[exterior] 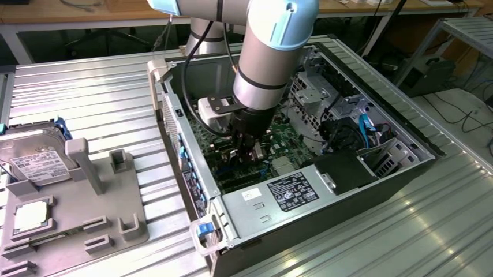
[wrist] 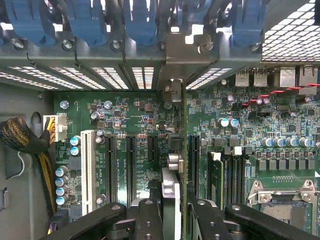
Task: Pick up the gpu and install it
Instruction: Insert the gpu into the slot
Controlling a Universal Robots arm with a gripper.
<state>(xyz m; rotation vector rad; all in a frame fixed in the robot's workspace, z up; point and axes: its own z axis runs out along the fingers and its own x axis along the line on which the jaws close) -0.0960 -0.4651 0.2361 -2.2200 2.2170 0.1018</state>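
Your black two-fingered pincer (exterior: 248, 154) is down inside the open grey computer case (exterior: 416, 144), and it is closed on the gpu (wrist: 172, 200), a thin green circuit card with a silver metal end bracket. In the wrist view you see the card edge-on between the black fingers (wrist: 150, 220), running straight away from the camera toward the perforated rear wall of the case (wrist: 125, 75).

The step in hand looks like seating the card. The card stands upright over the green motherboard (wrist: 135, 125), beside the row of long black expansion slots (wrist: 131, 170). It seems to sit over a slot of its own, though the card hides the contact edge, so you cannot be sure it has entered.

To do this well:
- Keep the card vertical and parallel to the neighbouring slots, since a tilt would likely jam one end.
- Watch the bracket end near the blue plastic retaining clips (wrist: 140, 20) at the rear wall; it should slide into its opening without catching.
- Press straight down, evenly along the card's length, not from one corner.
- Keep clear of the braided black and yellow cable bundle (wrist: 30, 150) and the empty silver processor socket (wrist: 282, 200).

On the table (exterior: 100, 98) beside the case, the grey plastic fixture tray (exterior: 92, 213) carries a silver hard drive with a white label (exterior: 34, 158).
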